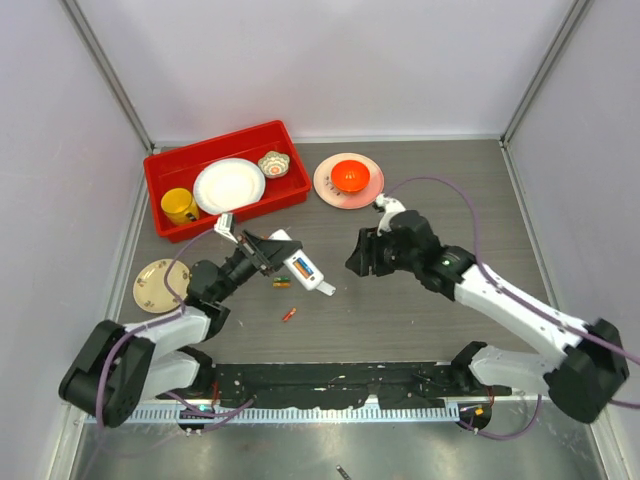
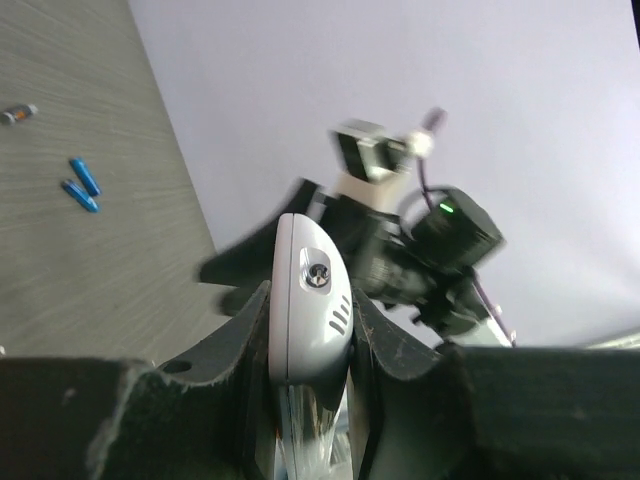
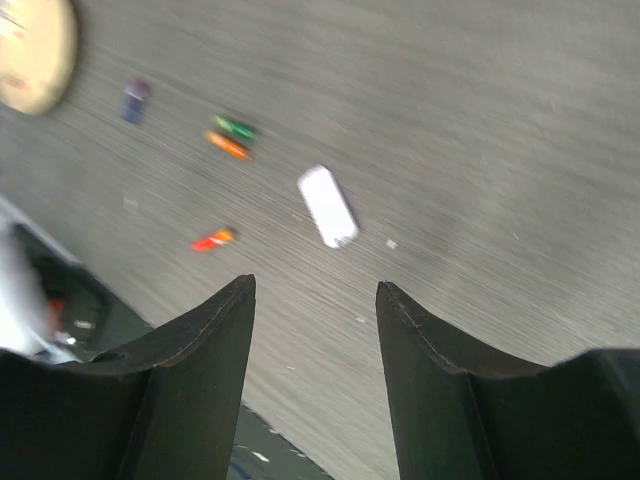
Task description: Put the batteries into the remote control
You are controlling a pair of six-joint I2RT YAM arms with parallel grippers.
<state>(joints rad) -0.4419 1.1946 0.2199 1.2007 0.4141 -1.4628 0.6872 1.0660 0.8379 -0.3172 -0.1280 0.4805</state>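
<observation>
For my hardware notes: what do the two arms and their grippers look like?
The left arm and right arm have white links and black joints; a purple cable runs along each. The left gripper and right gripper are black with tapered fingers. A green light shows on the right arm.

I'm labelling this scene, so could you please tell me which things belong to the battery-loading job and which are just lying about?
Job: remote control, in left gripper; loose batteries; small white piece, probably its cover.
Lying about: red bin, yellow cup, white plate, small bowl, pink plate, tan disc.
</observation>
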